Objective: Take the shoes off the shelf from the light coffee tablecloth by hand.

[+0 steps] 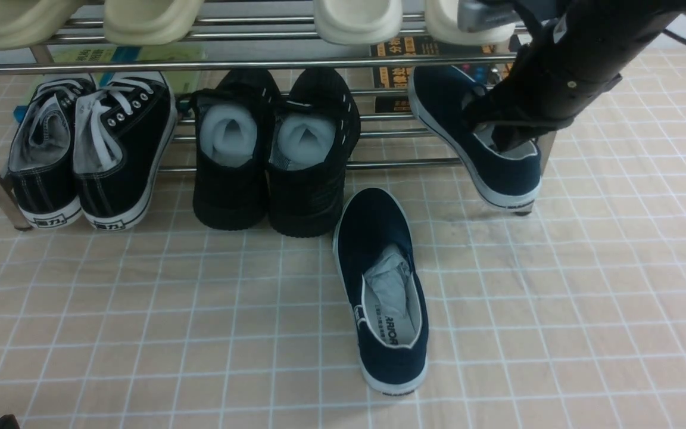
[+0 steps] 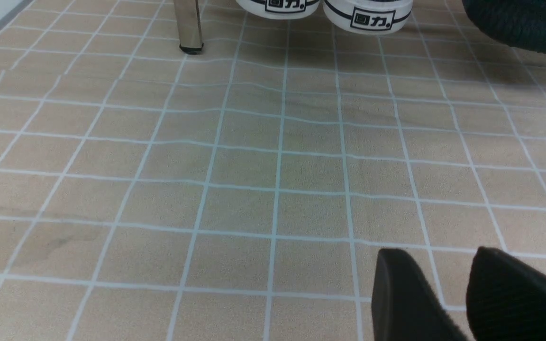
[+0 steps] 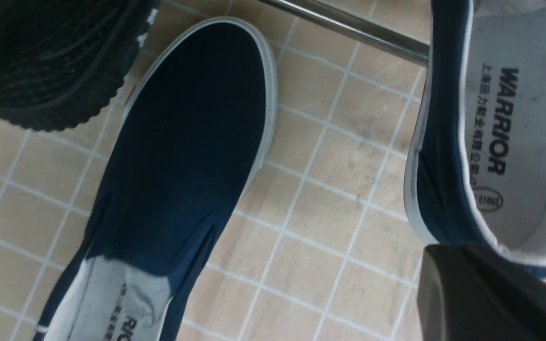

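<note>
One navy slip-on shoe (image 1: 382,286) lies on the light coffee tablecloth (image 1: 140,310) in front of the shelf (image 1: 259,64), grey paper in its opening. The other navy shoe (image 1: 492,167) leans off the shelf's lower right end, heel low over the cloth. My right gripper (image 1: 498,134) is shut and empty, moving above that shoe. In the right wrist view one dark finger (image 3: 481,293) shows over the heel collar of this shoe (image 3: 514,142); the other finger is hidden. My left gripper (image 2: 436,251) hangs open over bare cloth, nothing between its fingers.
Black lace-up sneakers (image 1: 93,149) and all-black shoes (image 1: 271,155) stand on the lower tier to the left. Cream slippers (image 1: 355,21) sit on the top tier. A chrome shelf leg (image 2: 190,23) stands near the sneakers' white heels (image 2: 368,14).
</note>
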Robot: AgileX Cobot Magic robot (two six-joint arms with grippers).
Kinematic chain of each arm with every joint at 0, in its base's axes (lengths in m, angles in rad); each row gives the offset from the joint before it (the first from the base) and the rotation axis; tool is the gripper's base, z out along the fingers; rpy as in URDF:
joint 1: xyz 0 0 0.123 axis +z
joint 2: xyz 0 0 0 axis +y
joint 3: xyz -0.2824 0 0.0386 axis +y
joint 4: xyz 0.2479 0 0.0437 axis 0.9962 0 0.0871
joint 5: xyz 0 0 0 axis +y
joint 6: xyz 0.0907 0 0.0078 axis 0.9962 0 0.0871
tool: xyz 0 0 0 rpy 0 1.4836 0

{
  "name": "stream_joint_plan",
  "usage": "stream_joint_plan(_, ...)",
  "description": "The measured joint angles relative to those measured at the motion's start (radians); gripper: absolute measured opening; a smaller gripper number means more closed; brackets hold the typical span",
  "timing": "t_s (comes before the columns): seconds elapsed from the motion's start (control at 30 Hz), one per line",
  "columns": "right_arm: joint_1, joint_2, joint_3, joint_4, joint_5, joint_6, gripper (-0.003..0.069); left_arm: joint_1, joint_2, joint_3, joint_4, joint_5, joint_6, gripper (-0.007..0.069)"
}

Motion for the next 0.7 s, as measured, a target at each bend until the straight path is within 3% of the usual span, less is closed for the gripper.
stream_joint_plan(0.3,0.0,0.1,0.0,-0.115,-0.221,0.0,0.0377,0.0,0.0,0.0,0.0,0.0,0.0,0.0239)
stream_joint_plan(0.4,0.0,0.123,0.0,-0.127,-0.257,0.0,0.0424,0.0,0.0,0.0,0.0,0.0,0.0,0.0239)
stream_joint_plan(0.57,0.0,0.17,0.0,-0.137,-0.267,0.0,0.0428,0.0,0.0,0.0,0.0,0.0,0.0,0.0239)
stream_joint_plan(0.67,0.0,0.2,0.0,-0.146,-0.267,0.0,0.0379,0.0,0.0,0.0,0.0,0.0,0.0,0.0239)
stream_joint_plan(0.7,0.0,0.208,0.0,-0.149,-0.264,0.0,0.0314,0.0,0.0,0.0,0.0,0.0,0.0,0.0239)
